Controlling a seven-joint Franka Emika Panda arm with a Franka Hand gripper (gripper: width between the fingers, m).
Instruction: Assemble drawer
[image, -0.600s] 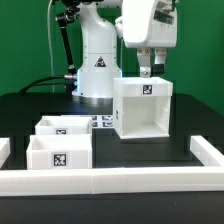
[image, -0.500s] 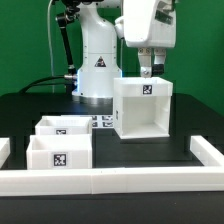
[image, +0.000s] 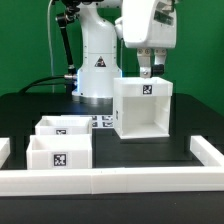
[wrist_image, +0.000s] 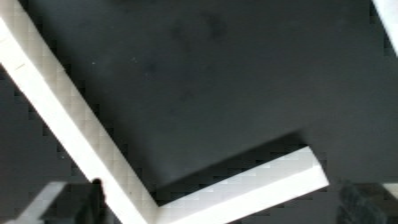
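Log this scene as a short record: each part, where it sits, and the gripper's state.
casing: upright on the black table, open side toward the exterior camera, empty
trays: two, both outside the casing, on the exterior view's left; front tray, rear tray
gripper: high over the table near a corner of the rail, fingers apart in the wrist view, holding nothing
marker board: flat between the trays and the casing
rail: along the table's near edge
step status: neither tray inserted yet
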